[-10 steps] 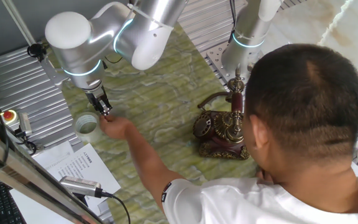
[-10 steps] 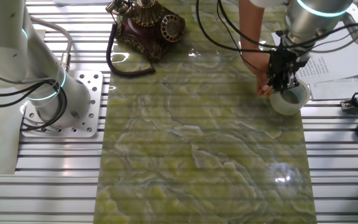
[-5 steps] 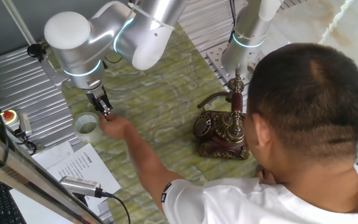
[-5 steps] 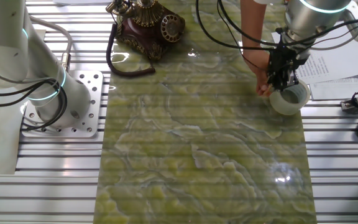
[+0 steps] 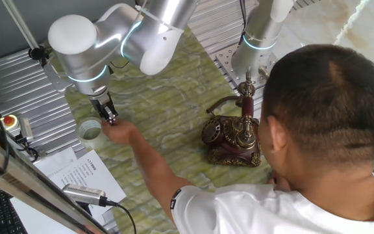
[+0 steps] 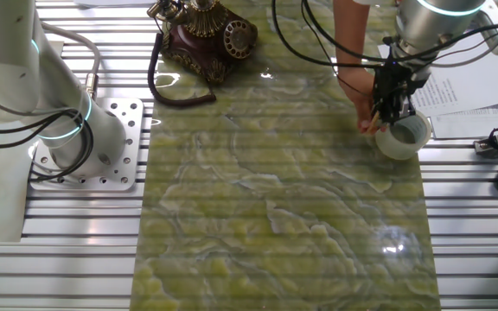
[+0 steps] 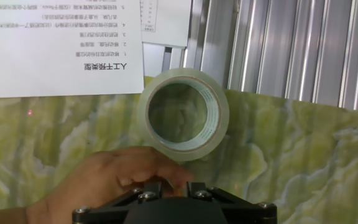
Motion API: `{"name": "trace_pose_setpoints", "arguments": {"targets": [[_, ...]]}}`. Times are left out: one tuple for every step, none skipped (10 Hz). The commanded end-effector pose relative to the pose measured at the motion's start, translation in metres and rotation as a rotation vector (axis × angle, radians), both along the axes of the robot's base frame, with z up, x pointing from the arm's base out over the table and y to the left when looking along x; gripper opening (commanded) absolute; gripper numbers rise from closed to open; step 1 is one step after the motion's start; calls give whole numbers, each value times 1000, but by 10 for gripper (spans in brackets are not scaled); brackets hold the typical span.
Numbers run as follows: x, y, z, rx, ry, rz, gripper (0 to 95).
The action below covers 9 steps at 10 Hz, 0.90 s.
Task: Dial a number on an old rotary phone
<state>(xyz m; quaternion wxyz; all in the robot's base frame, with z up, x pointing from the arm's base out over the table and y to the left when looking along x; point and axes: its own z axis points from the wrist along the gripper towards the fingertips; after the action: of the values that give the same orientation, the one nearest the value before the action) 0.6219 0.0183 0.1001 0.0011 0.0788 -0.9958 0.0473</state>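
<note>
nothing of the dialling looks done yet — the old rotary phone (image 5: pixel 232 135) sits on the green marbled mat (image 6: pixel 275 190) with its handset resting across the tall brass cradle, its round dial (image 6: pixel 239 36) untouched by anything, and the gripper (image 6: pixel 387 108) is well apart from it, at the opposite end of the mat. in the other fixed view the phone stands at the top edge of the mat with its black cord (image 6: pixel 167 82) curling down beside it, while the gripper hangs low over the far side, just beside a clear tape roll (image 6: pixel 405 136). a person's hand (image 5: pixel 121 132) reaches in right at the fingertips, touching or nearly touching them, and seems to be attending to the gripper itself; whether something is being fitted between the fingers is hidden. the fingers are slightly open — the hand view shows the two black fingers of the gripper with a small gap between them, the person's hand (image 7: pixel 117 177) pressed against them and the tape roll (image 7: pixel 183 114) lying flat just ahead, near a printed sheet of paper (image 7: pixel 61 46). by my judgement the whole task is left: the arm has to cross the mat to the phone, find a finger hole and turn the dial.
</note>
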Motion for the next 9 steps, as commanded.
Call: {"name": "trace_pose_setpoints", "arguments": {"targets": [[1,3,0,-2,5,-7,0],[1,4,0,-2,7,-11,0],[1,4,0,-2,8,-12,0],[1,4,0,-2,8,-11,0],[1,4,-1,-2,9,-11,0],[1,4,-1,-2,8,-12,0],[1,4,-1,-2,8,-13,0],[1,4,-1,-2,8,-12,0],[1,4,-1,2,8,-10,0]]}}
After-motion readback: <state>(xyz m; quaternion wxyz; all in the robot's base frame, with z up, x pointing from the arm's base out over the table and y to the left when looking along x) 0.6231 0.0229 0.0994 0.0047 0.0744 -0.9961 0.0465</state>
